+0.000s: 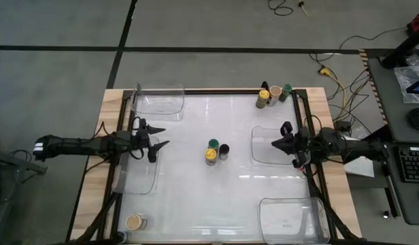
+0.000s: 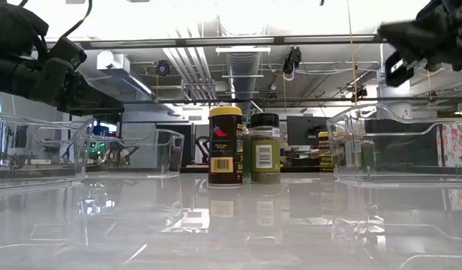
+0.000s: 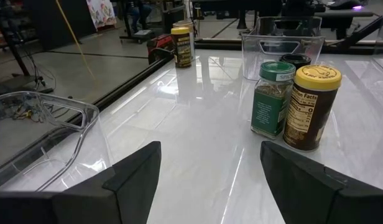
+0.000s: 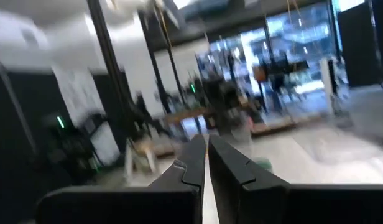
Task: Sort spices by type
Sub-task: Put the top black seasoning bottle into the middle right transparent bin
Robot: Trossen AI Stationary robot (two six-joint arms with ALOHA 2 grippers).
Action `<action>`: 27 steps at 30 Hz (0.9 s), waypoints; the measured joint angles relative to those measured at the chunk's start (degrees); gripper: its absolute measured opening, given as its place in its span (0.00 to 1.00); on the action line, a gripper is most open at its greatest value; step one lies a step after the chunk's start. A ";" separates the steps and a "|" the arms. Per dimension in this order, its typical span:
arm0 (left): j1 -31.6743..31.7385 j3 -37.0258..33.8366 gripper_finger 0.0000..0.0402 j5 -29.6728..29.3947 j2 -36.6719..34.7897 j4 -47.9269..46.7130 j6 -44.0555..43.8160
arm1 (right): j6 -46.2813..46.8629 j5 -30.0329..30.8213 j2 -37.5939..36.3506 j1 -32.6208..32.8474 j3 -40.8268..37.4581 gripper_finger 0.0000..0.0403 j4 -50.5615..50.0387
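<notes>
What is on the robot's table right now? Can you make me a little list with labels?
middle jars: yellow-lid jar, green-lid jar and black-lid jar, bunched together
far corner jars: small cluster by the table's edge
near corner jar: tan-lid jar, alone
trays: clear plastic trays, all without jars
left end effector: open, above the table, holding nothing
right end effector: shut, holding nothing, above a tray

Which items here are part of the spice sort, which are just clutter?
Job:
centre jars, yellow, green and black lids
far-corner jars
near-left tan-lid jar
left tool, open
right tool, shut

Lying about:
clear trays
floor cables
</notes>
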 joint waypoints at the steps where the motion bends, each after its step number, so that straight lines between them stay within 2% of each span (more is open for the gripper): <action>1: 0.00 0.00 0.65 0.00 0.00 0.00 0.00 | 1.45 -0.01 0.23 0.05 -0.02 0.03 2.32; 4: 0.00 -0.01 0.65 0.01 0.00 0.02 0.01 | 5.57 0.10 1.72 0.12 0.17 0.03 8.62; 10: 0.00 0.00 0.65 0.00 0.00 0.07 0.00 | 9.11 0.46 8.43 0.31 6.41 0.03 7.87; 18: 0.00 -0.01 0.65 0.00 0.00 0.09 0.00 | 6.48 1.72 28.65 4.03 20.28 0.03 6.72; 21: 0.00 -0.01 0.65 0.00 0.00 0.09 0.01 | 3.11 4.49 37.39 5.18 27.49 0.03 -0.50; 24: 0.00 -0.01 0.65 0.00 0.00 0.11 0.00 | 0.83 9.01 45.42 5.68 35.79 0.03 -12.60; 27: 0.00 -0.01 0.65 0.00 0.00 0.11 0.00 | 0.93 10.99 53.22 5.74 44.68 0.03 -26.77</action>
